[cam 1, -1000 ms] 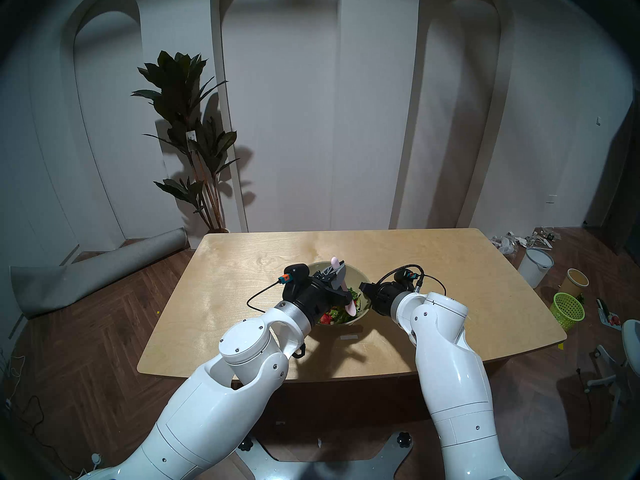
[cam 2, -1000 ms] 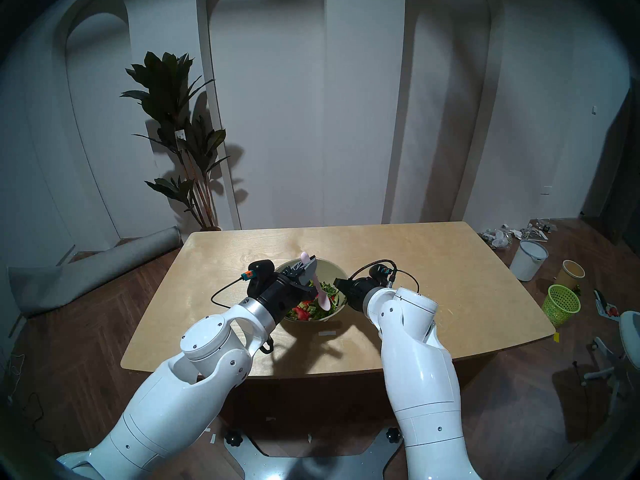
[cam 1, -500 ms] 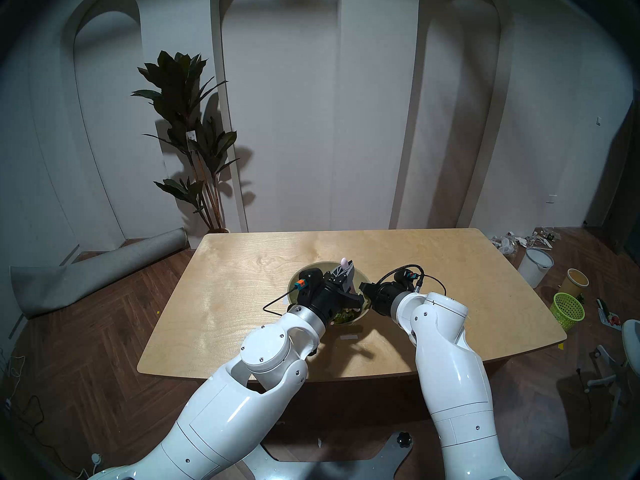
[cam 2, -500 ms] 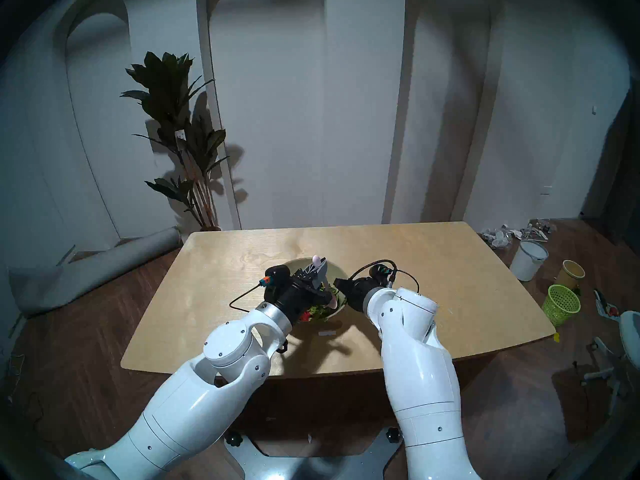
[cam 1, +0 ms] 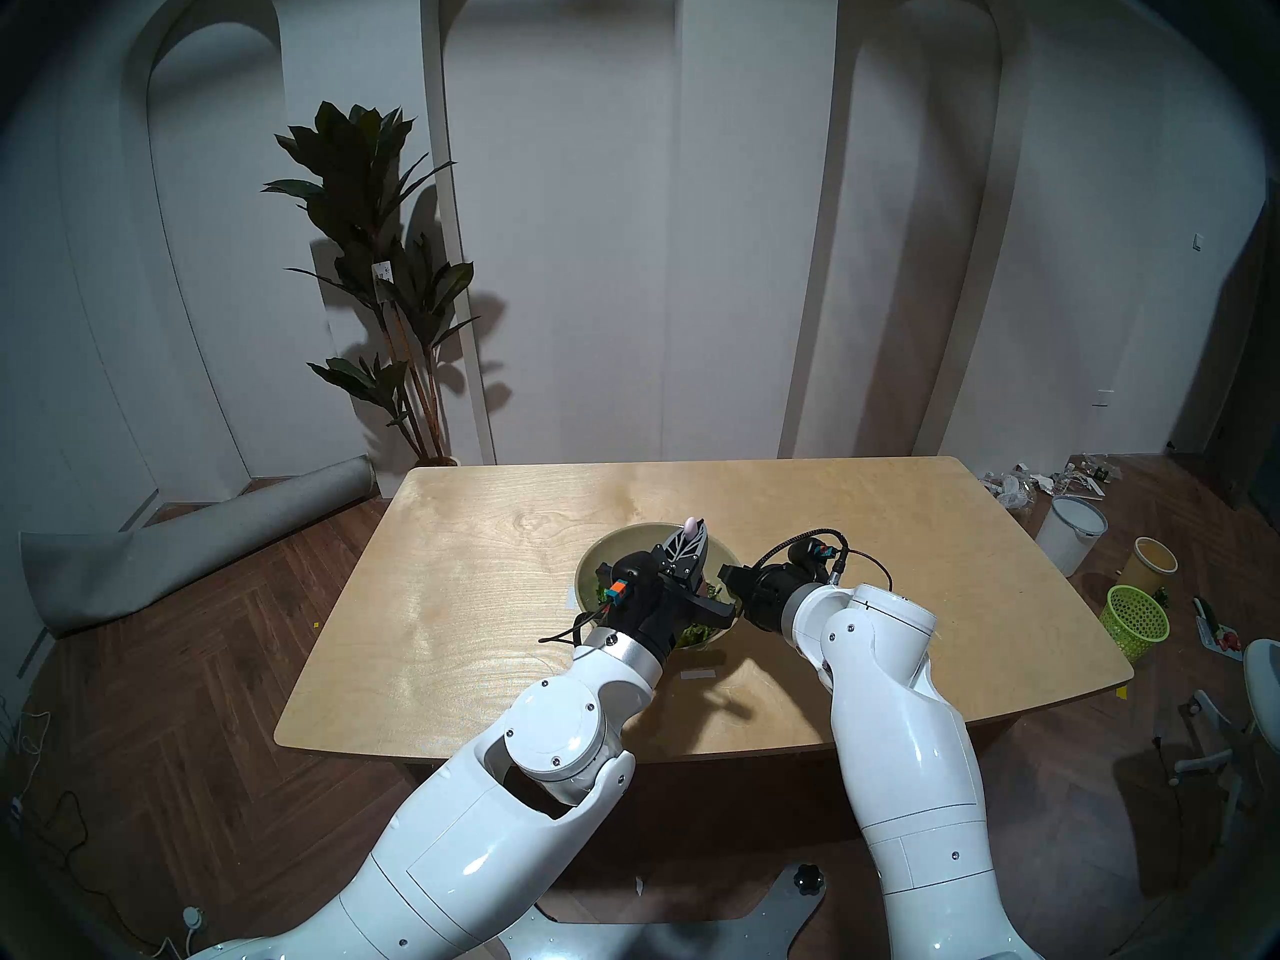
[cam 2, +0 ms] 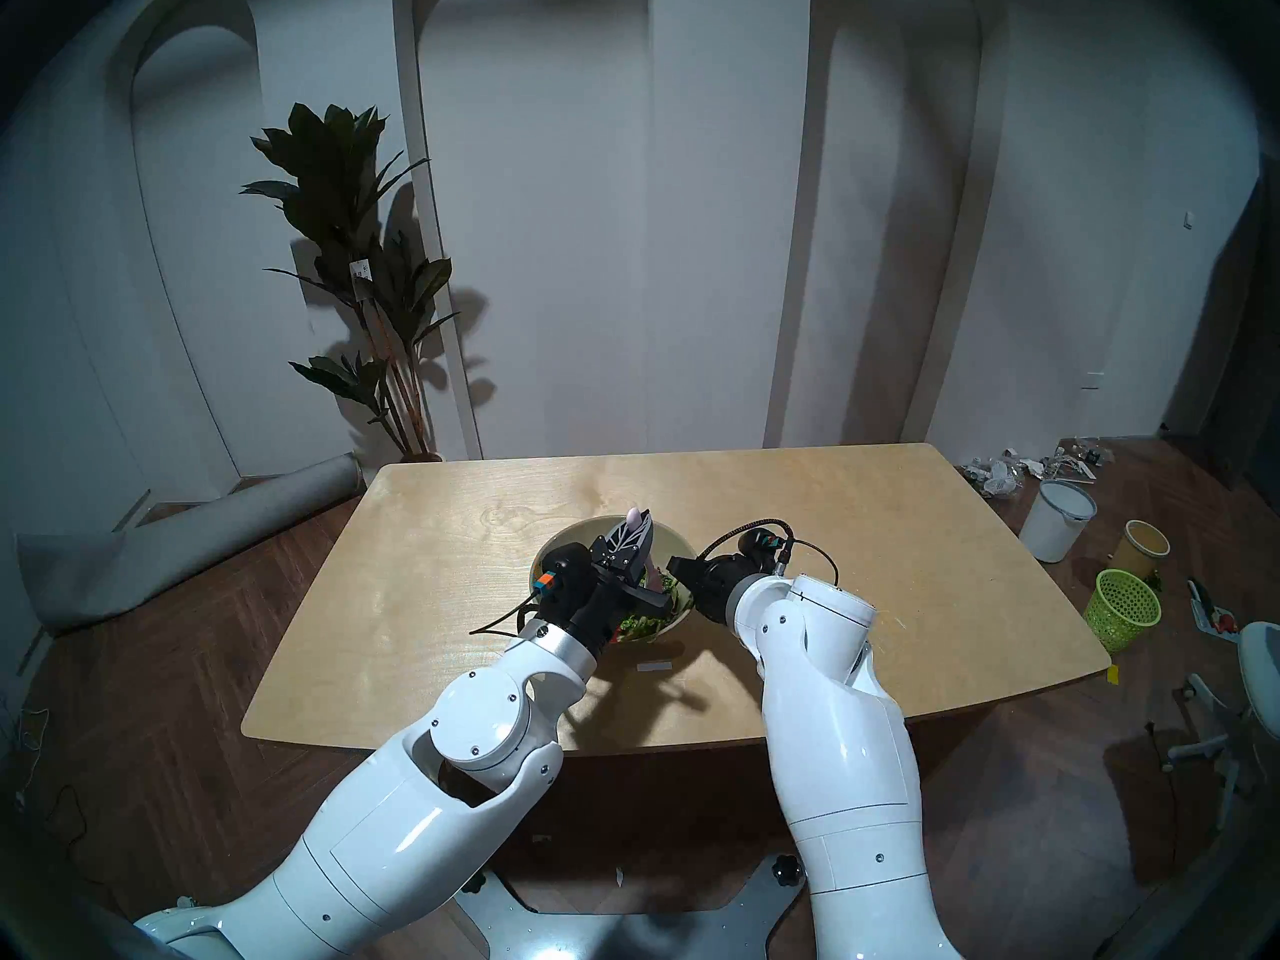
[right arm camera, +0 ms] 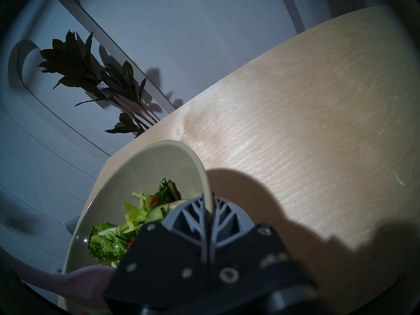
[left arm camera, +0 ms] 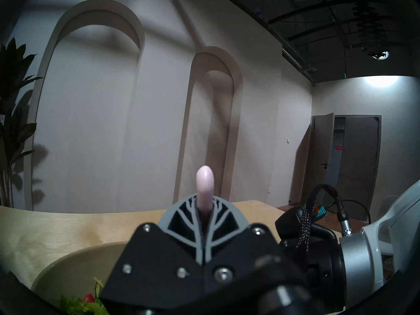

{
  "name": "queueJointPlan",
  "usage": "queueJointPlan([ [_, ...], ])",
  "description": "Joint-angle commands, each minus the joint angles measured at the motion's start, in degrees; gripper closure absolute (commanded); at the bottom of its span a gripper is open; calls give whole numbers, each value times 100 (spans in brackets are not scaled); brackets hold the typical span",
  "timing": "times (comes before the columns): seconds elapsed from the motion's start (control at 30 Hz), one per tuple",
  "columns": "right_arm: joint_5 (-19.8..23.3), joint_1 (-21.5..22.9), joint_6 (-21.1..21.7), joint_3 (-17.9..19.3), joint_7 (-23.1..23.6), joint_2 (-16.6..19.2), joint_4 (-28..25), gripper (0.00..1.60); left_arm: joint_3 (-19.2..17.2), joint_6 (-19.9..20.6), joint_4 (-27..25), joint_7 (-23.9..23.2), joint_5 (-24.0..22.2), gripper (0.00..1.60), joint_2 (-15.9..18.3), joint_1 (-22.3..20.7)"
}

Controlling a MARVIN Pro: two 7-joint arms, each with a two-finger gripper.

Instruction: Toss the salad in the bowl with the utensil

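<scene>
Pale wooden table (cam 1: 485, 591) before a white wall with 3 arched recesses carries the olive-beige bowl (cam 1: 609, 546) near its centre. Salad (right arm camera: 118, 237), a heap of chopped green leaves with pale stalks and small red pieces, lies inside the bowl, mostly toward its near side. Utensil (left arm camera: 205, 187), a pale pink spoon, stands steeply over the bowl: its rounded handle end projects above the left gripper (left arm camera: 203, 213), whose 2 grey ribbed fingers are pressed together on the handle, while its broad head (right arm camera: 75, 282) reaches down toward the greens at the lower left of the right wrist view; whether the head touches the salad cannot be told. Right gripper (right arm camera: 208, 207) clamps the bowl's right rim, 1 finger inside the wall and 1 outside, with the rim passing up between them. Both white arms enter from the near edge, and their black wrists sit close together over the bowl's near right part in the head views. Beyond the table's far left corner stands a tall dark-leaved potted plant (cam 1: 374, 245), with a rolled grey mat (cam 1: 194, 543) on the wooden floor beside it. On the floor to the right lie a white bucket (cam 1: 1070, 532), a tan cup (cam 1: 1153, 564) and a green mesh basket (cam 1: 1136, 619).
</scene>
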Motion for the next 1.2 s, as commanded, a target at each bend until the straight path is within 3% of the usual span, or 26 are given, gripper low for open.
queueJointPlan([
  [0.0,10,40,2,4,8,-3,-143,160,125,-241,81,172,423,160,-92,-54],
  [0.13,9,41,0,3,9,-3,-140,160,308,-408,272,536,1118,160,-107,-102],
  [0.17,9,41,0,3,9,-3,-140,160,308,-408,272,536,1118,160,-107,-102],
  [0.27,9,43,-3,3,11,-2,-135,160,363,-236,153,900,1658,160,-15,-100],
  [0.5,9,43,-2,3,11,-2,-135,160,382,396,0,1506,2434,160,-10,-175],
  [0.7,10,40,1,3,8,-3,-141,160,429,917,61,1423,2481,160,-25,-253],
  [1.17,10,40,1,3,8,-3,-142,160,630,771,829,1557,2818,160,-139,-511],
])
